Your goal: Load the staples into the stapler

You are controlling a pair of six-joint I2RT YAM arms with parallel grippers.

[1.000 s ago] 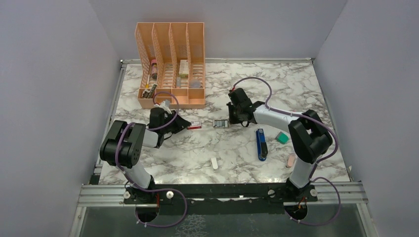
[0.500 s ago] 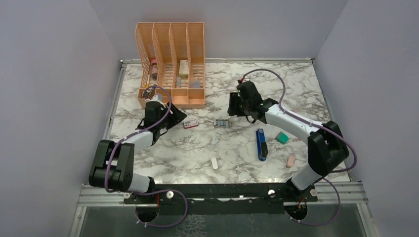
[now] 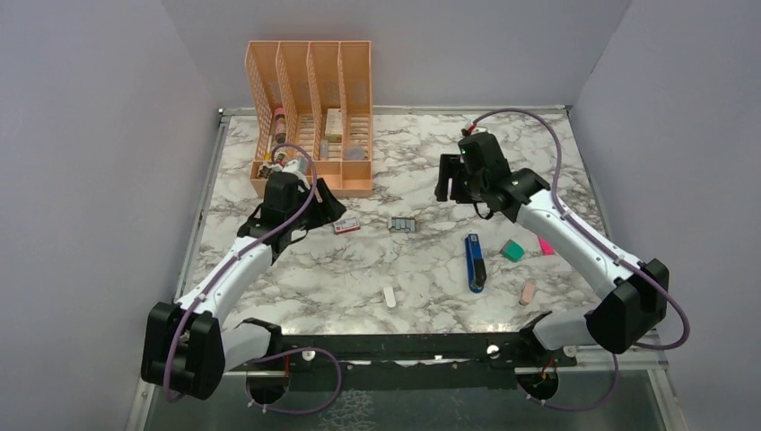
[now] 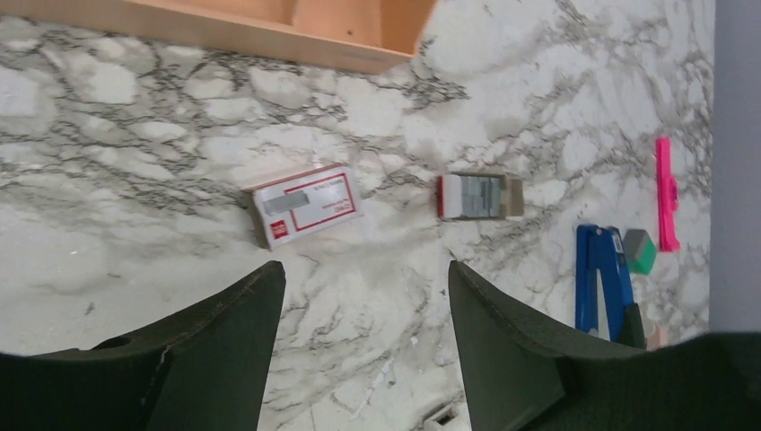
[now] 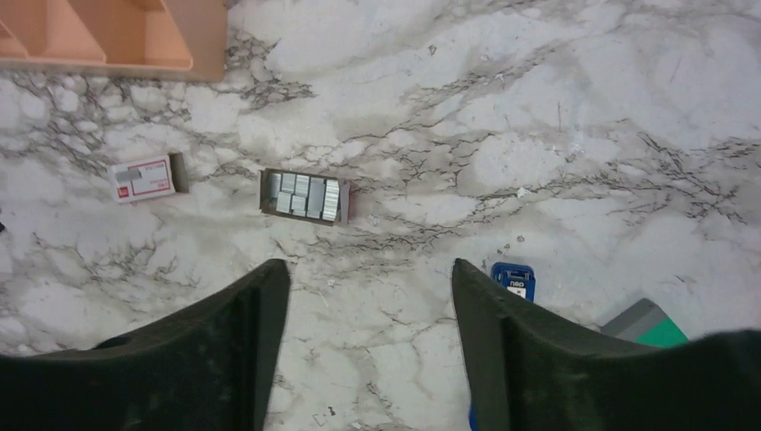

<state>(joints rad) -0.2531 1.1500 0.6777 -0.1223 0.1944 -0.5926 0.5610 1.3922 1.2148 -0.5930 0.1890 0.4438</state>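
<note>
The left gripper (image 4: 363, 280) hangs empty, jaws spread wide, above the red-and-white cardboard sleeve (image 4: 305, 205). The right gripper (image 5: 368, 269), equally wide and empty, overlooks the staples (image 5: 306, 196) (grey metal strips rowed in their slid-out tray, presumably exposed for picking). The slim blue stapler (image 3: 475, 262) lies flat nearby on the marble-patterned table (image 3: 556, 153), apparently closed.

Top cam overhead, far; 2 wrist cams face down, share staples (image 4: 305, 205).
</note>
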